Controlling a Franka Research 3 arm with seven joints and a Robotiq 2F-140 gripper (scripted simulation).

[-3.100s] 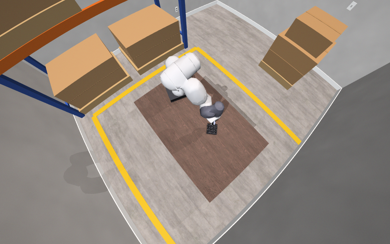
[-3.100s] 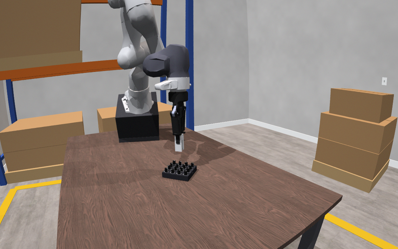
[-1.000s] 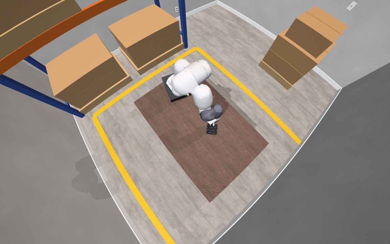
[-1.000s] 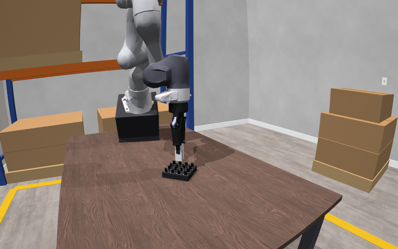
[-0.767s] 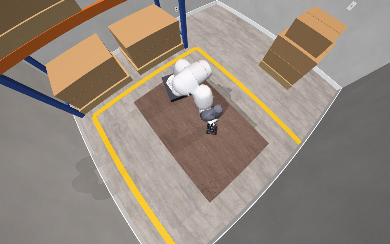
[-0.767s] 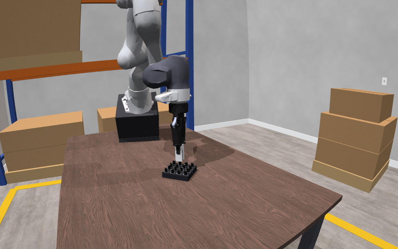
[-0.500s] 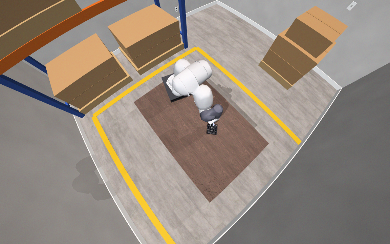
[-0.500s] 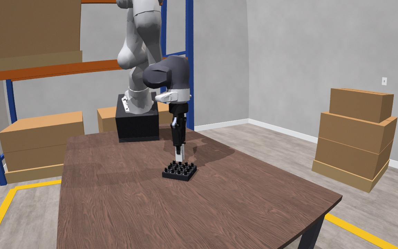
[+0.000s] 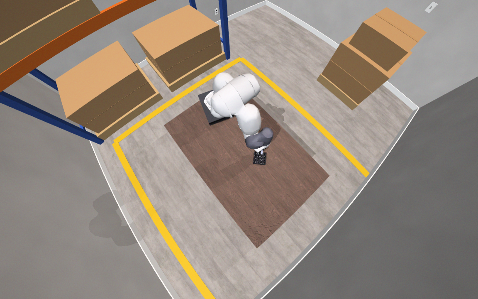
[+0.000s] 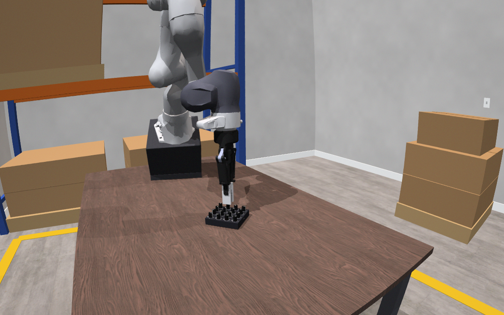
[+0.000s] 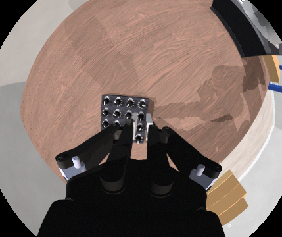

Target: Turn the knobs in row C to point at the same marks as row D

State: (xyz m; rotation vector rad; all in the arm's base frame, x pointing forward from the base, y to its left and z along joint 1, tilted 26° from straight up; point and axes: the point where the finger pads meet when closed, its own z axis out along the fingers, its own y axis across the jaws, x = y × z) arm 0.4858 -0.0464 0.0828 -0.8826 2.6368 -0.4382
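Note:
The black knob box (image 9: 259, 163) (image 10: 222, 223) (image 11: 123, 107) stands flat on the table, with upright black knobs bearing white lines and rings of white marks. My gripper (image 9: 261, 152) (image 10: 227, 203) (image 11: 141, 119) points down at the box's edge nearest the robot base, its tips close to the knob tops. Its pale fingertips stand a narrow gap apart, with nothing seen gripped. In the wrist view the right column of knobs shows between and beyond the fingers, with one knob (image 11: 141, 116) between the tips. The left finger hides some knobs. Printed names and the socket cannot be made out.
The brown table (image 9: 233, 178) (image 10: 167, 266) (image 11: 81, 66) extends around the box. The black robot base (image 9: 216, 119) (image 10: 173, 160) (image 11: 229, 29) stands at its far end. Stacked cartons (image 9: 367, 63) (image 10: 442, 172) and the shelf rack (image 10: 240, 78) stand off the table.

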